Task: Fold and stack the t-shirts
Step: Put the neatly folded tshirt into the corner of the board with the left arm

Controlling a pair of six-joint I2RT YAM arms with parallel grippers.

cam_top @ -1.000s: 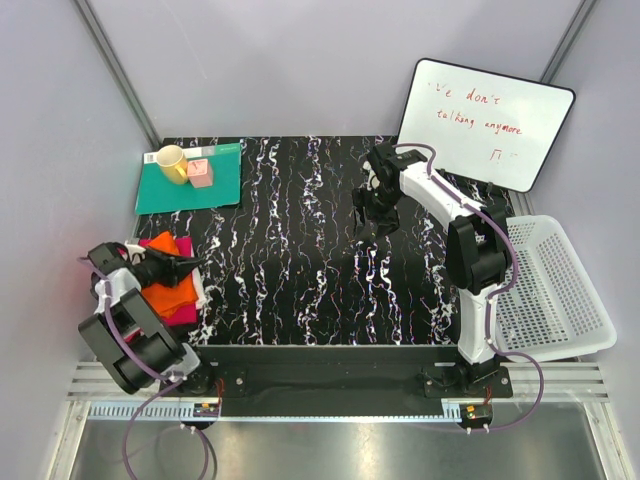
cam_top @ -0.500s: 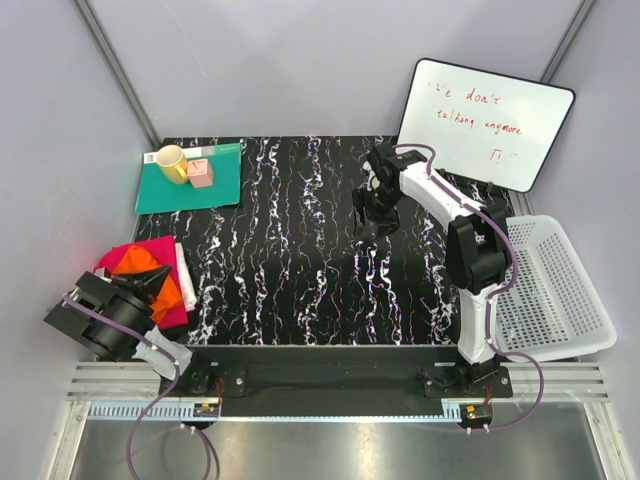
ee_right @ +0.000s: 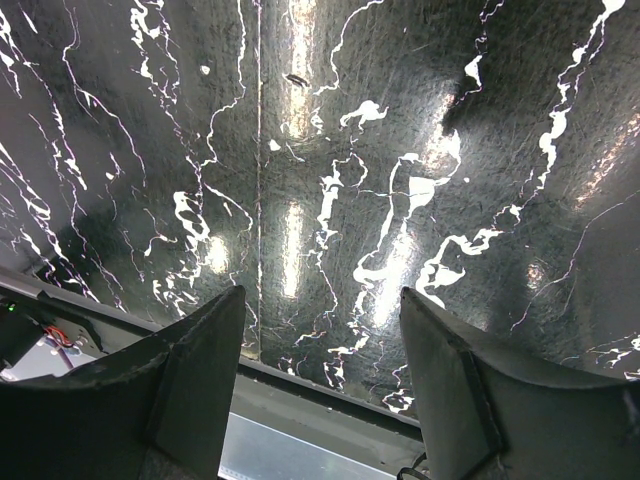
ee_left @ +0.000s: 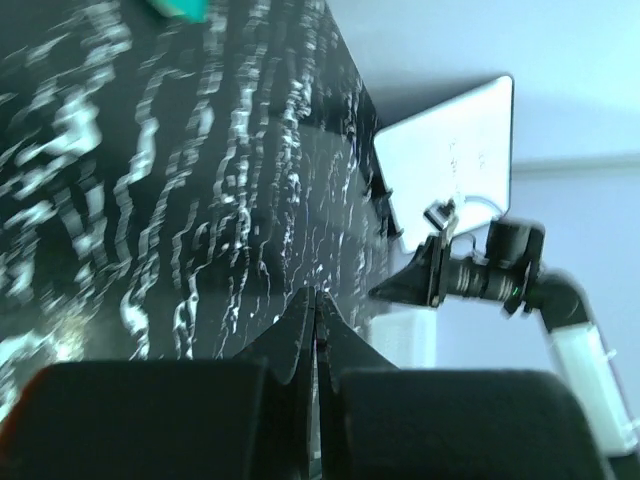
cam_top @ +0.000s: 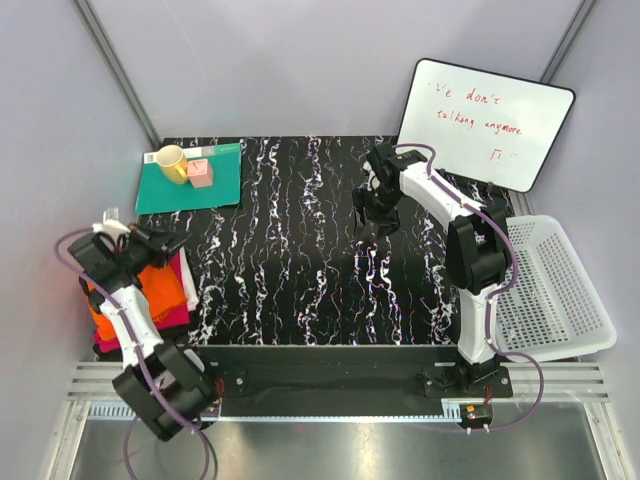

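Three t-shirts lie in one pile at the left edge of the table [cam_top: 290, 270], towards the near-left corner: the orange t-shirt [cam_top: 165, 287] sits on top of the magenta t-shirt [cam_top: 172, 316], whose pink border shows along the near and right sides, with a white one under it. By that, folding and stacking look all but done, and the step in hand is probably the release and pull-away. The left hand [cam_top: 163, 243] hangs over the far side of the pile; in its wrist view the two fingers meet tip to tip with no cloth between them, so it is closed and empty. The right hand [cam_top: 375, 218] is over bare table towards the far-right part, fingers spread wide and holding nothing. The next move calls for the left arm to clear the pile without snagging the top layer, or, if an edge needs squaring, a light press on the orange cloth. The only writing is red marker on the whiteboard [cam_top: 485, 120] at the far-right corner: it seems to read "we don't talking anymore", though the first word is faint, with a small mark underneath.
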